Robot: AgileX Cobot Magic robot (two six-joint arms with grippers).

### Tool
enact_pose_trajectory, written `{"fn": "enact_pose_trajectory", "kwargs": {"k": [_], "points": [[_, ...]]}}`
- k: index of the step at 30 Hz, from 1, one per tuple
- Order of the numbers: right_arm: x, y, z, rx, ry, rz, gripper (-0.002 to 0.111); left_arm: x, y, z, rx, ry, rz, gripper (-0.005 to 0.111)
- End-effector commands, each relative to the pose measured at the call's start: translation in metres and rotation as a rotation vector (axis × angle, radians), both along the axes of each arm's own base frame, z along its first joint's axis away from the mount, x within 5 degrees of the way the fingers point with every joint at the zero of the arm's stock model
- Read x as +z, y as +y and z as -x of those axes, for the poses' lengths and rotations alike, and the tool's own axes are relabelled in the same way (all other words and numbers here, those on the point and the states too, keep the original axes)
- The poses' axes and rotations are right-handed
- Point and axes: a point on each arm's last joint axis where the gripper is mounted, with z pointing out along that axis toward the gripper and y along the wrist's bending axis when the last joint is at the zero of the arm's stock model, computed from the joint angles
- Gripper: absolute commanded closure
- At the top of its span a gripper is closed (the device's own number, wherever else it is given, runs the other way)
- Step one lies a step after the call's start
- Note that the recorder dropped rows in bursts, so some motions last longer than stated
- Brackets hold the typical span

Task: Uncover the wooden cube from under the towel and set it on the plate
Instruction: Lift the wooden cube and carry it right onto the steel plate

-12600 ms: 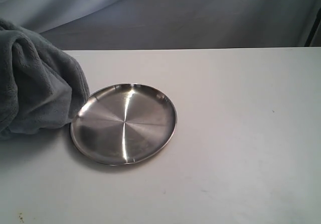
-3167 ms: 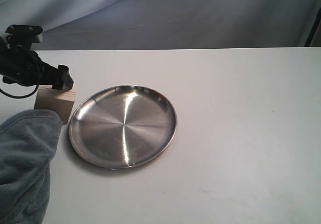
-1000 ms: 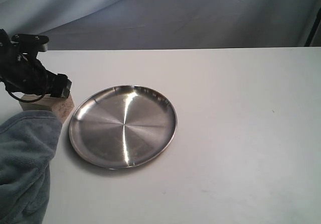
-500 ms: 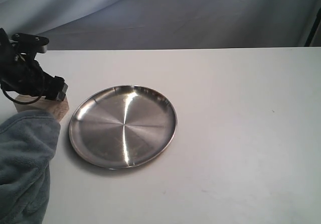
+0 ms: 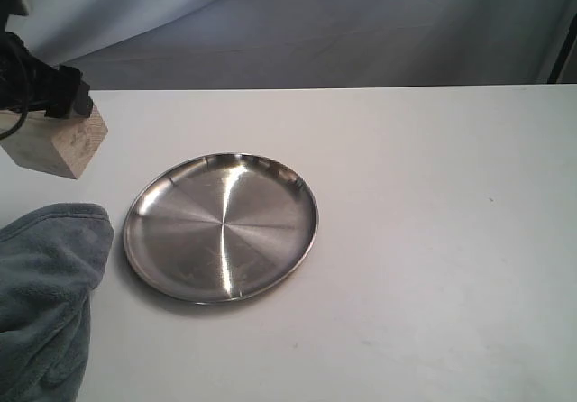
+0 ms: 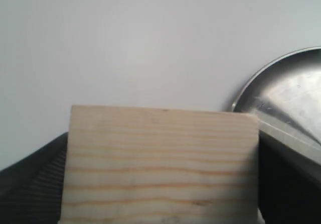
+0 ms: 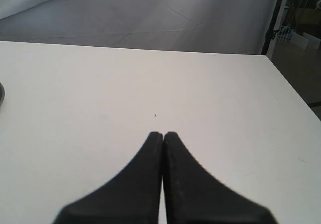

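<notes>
Above table, left gripper clamps grain-lined wooden cube; right gripper closed.

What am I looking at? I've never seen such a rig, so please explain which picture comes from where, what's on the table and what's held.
This is a robot with two arms, each ending in a pinching end effector. The wide picture comes from a camera off the arms; the other two come from cameras on the wrists. On the white table lie an empty round steel plate and a blue-grey towel bunched beside it. The left end effector is shut on a pale wooden cube, left of the plate and apparently held above the table. The right end effector is shut and holds nothing.
</notes>
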Motion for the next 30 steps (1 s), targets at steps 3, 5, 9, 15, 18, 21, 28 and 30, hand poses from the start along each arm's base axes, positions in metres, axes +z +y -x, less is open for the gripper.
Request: {"fn": "enact_pose_trajectory", "kwargs": {"k": [3,5,9,15,18,21,28,30], "points": [[0.000,0.000,0.000,0.002,-0.016,0.003,0.108,0.041,-0.014,0.025,-0.131,-0.057,0.111,0.107],[0.000,0.000,0.000,0.002,-0.016,0.003,0.108,0.046,-0.020,0.030,-0.185,-0.052,0.156,0.107],[0.000,0.000,0.000,0.002,-0.016,0.003,0.108,0.049,-0.038,0.036,-0.282,-0.052,0.210,0.107],[0.000,0.000,0.000,0.002,-0.016,0.003,0.108,0.042,-0.080,0.038,-0.389,-0.061,0.211,0.107],[0.000,0.000,0.000,0.002,-0.016,0.003,0.108,0.032,-0.102,0.035,-0.447,-0.072,0.191,0.107],[0.000,0.000,0.000,0.002,-0.016,0.003,0.108,0.015,-0.118,0.029,-0.464,-0.062,0.182,0.107],[0.000,0.000,0.000,0.002,-0.016,0.003,0.108,-0.046,-0.132,0.009,-0.454,0.061,0.156,0.107],[0.000,0.000,0.000,0.002,-0.016,0.003,0.108,-0.062,-0.133,0.005,-0.446,0.095,0.149,0.107]]}}
